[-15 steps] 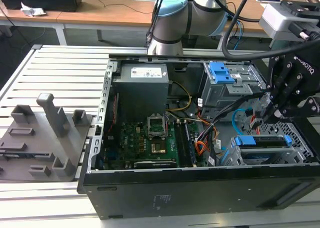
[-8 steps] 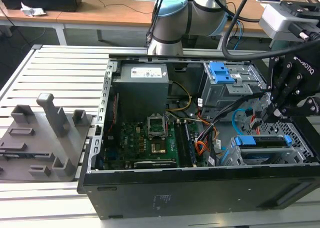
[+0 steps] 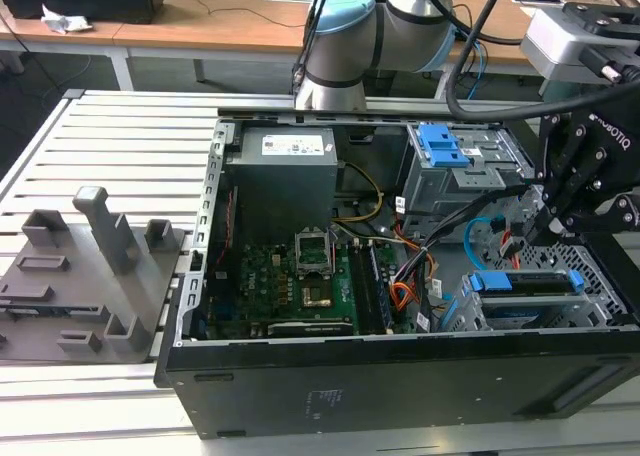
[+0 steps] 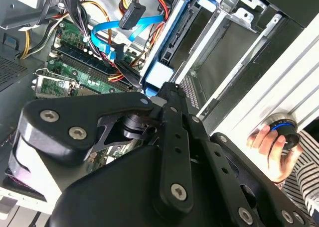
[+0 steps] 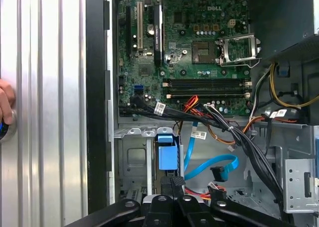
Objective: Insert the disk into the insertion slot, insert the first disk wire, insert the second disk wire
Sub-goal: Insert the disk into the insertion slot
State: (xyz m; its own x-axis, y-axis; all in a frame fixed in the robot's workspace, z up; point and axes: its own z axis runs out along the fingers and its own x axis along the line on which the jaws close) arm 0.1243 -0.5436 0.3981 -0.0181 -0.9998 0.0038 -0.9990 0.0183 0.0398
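**Loose cables crowd the disk's way in**

The gripper point(image 5: 174, 180) looks clenched, its tips together right at the blue-framed end of the disk point(image 5: 167, 155). Whether it pinches that frame or only presses on it, I cannot tell. The disk sits in the slot point(image 3: 598, 263) of the perforated cage on the exterior view's right. It seems mostly in, but the depth is hard to judge.

The main risk is the blue cable point(image 5: 215, 163) and the black bundle point(image 5: 234, 132), which hang just beside the disk's end. Either could get caught under the tips or dragged into the slot. An off-centre push could also skew the frame and jam it against the cage wall. A person's hand point(image 4: 271, 148) rests on a knob point(image 4: 285, 130) beside the case.
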